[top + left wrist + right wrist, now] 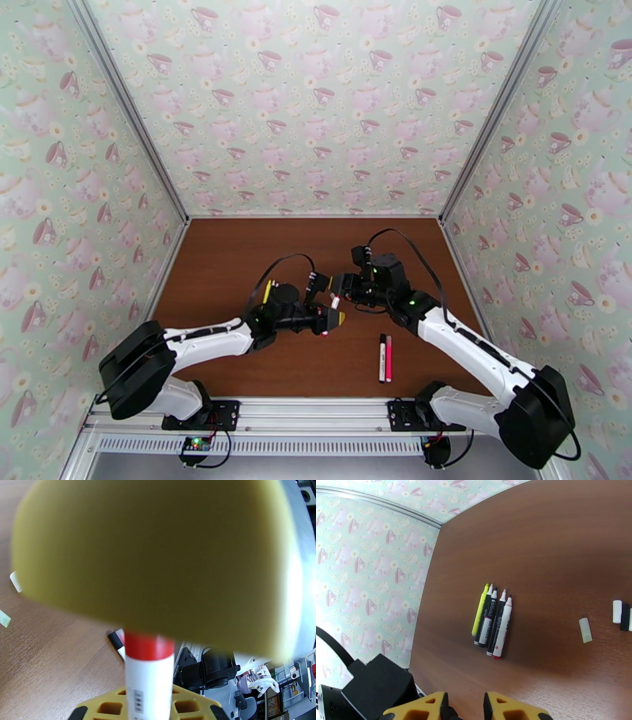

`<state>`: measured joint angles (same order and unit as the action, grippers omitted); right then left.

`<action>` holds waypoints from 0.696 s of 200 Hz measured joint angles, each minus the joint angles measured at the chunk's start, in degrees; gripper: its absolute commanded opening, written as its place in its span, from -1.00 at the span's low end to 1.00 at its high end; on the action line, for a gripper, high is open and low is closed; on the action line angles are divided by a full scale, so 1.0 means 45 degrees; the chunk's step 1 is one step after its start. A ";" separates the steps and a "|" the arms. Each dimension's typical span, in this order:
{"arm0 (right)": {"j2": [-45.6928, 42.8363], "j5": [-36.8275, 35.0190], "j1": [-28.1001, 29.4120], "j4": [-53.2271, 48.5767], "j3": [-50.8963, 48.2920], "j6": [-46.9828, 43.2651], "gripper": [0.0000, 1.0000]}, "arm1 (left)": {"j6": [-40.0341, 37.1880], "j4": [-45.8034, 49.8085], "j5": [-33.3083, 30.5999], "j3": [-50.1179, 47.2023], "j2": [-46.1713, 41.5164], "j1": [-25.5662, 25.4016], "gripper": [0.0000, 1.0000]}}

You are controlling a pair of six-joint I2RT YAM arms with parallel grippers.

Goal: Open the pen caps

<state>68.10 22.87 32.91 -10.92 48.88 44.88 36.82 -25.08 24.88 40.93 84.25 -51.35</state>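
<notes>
Between the two claws, above the middle of the desk (237, 260), was the white pen (149, 681). The left claw (328, 317) was clamped tight on its barrel, just short of a red band, and the pen ran straight out ahead of the fingers. Past that band a large blurred yellow shape (158, 559) covered the pen's far end, so its cap could not be made out. The right claw (341, 286) faced the left one, almost tip to tip, at that same end of the pen. Its jaws stood a narrow way apart with brown desk showing in the gap. Whether they had hold of anything could not be told.

Well ahead of the right claw a row of five pens (491, 618) lay side by side with tips bare. A strip of bare wood parted the row from the desk's edge under the patterned wall (375, 559). To the right of the row, and apart from it, lay loose caps: a pale cap (585, 630) alone, then a white cap (617, 611) and a black cap (625, 617) side by side. On the arm-base side of the right claw, toward the desk's near edge, a black pen (382, 357) and a pink pen (389, 359) lay together, just beside the right forearm. Beyond both claws the desk ran on, bare, to the back wall (316, 118).
</notes>
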 measured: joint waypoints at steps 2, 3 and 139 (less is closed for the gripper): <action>0.0015 0.0005 0.0000 0.0005 0.0000 0.0034 -0.45 | 0.0000 0.0000 0.0000 0.0000 0.0000 0.0000 -0.90; 0.0024 0.0015 0.0000 0.0005 0.0000 0.0039 -0.45 | 0.0000 0.0000 0.0000 0.0000 0.0000 0.0000 -0.90; -0.0243 0.1185 -0.0500 0.0641 0.0000 0.0257 -0.84 | 0.0923 -0.1661 0.1739 -0.0277 -0.0019 0.0510 -0.93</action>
<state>67.00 28.21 30.65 -8.03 48.88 46.04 40.97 -32.56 32.71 39.68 84.16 -49.06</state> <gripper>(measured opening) 0.204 0.198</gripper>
